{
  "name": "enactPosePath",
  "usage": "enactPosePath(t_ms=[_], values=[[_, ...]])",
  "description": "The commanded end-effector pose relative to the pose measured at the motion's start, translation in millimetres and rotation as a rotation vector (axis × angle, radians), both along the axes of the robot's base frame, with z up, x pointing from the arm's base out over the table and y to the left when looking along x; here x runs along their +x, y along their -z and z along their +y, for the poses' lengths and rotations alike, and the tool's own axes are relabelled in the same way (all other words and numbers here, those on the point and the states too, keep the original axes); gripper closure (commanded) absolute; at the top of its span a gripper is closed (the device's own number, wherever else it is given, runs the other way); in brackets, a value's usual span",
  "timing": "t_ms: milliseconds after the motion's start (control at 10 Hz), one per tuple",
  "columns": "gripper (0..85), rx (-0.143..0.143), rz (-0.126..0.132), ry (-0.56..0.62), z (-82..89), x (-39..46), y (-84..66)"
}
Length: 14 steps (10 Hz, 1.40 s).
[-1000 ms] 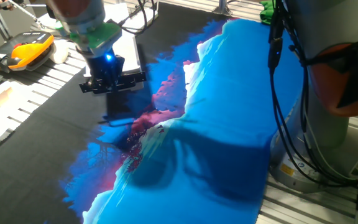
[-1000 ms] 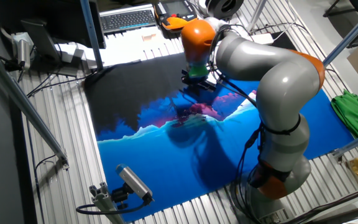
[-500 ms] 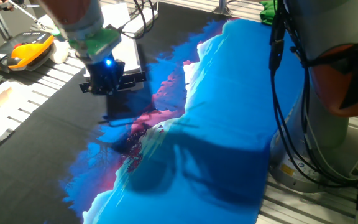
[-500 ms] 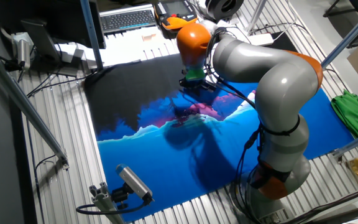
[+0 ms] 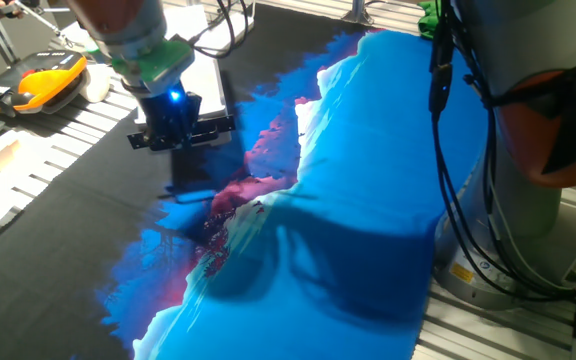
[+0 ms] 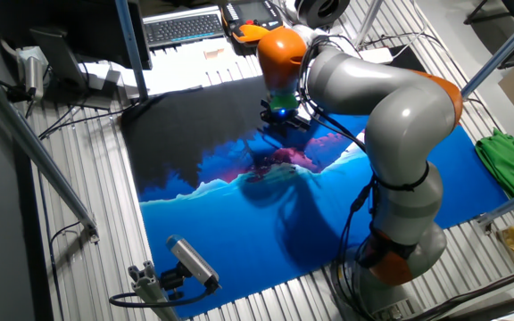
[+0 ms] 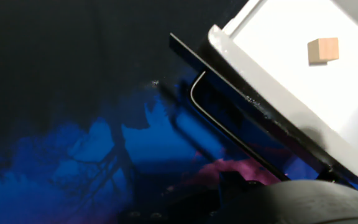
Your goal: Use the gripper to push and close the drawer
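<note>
My gripper [image 5: 173, 128], black with a glowing blue light and a green and grey wrist, hangs at the front of the drawer [image 5: 211, 82], near the back left of the cloth. It also shows in the other fixed view [image 6: 281, 120]. In the hand view the drawer [image 7: 278, 68] is pulled out, white inside, with a small wooden cube [image 7: 323, 50] in it. Its dark front panel [image 7: 241, 121] and thin bar handle [image 7: 194, 93] run diagonally. Only my gripper's dark body [image 7: 303, 202] shows at the bottom. The fingers are hidden, so I cannot tell their state.
A blue, pink and black printed cloth [image 5: 368, 200] covers the table. An orange-and-black case [image 5: 36, 82] lies at the far left. The grey arm base with cables [image 5: 528, 150] stands at the right. A keyboard [image 6: 184, 27] and a green cloth [image 6: 502, 152] lie off the cloth.
The wrist leaned slightly left half a second ago and has come back. The drawer has not visibly moved.
</note>
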State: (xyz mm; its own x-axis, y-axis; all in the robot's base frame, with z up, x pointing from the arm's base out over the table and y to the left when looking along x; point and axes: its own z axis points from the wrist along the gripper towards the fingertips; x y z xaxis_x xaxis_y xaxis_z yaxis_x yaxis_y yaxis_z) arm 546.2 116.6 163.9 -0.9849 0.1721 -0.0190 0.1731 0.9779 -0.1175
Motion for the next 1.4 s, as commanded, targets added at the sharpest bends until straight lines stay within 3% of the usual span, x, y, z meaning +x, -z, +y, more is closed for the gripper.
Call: enactPosePath(t_ms=[0,200,600,700,1300], values=[[85.0,0.000,-0.002,0.000,-0.8,0.5,0.5],[85.0,-0.027,-0.010,-0.007,-1.5,1.6,-5.8],[85.0,-0.032,-0.017,-0.021,-7.6,5.0,-9.0],[85.0,-0.049,-0.022,-0.026,-8.1,5.5,-8.5],[85.0,-0.050,-0.024,-0.040,-15.4,10.2,-8.9]])
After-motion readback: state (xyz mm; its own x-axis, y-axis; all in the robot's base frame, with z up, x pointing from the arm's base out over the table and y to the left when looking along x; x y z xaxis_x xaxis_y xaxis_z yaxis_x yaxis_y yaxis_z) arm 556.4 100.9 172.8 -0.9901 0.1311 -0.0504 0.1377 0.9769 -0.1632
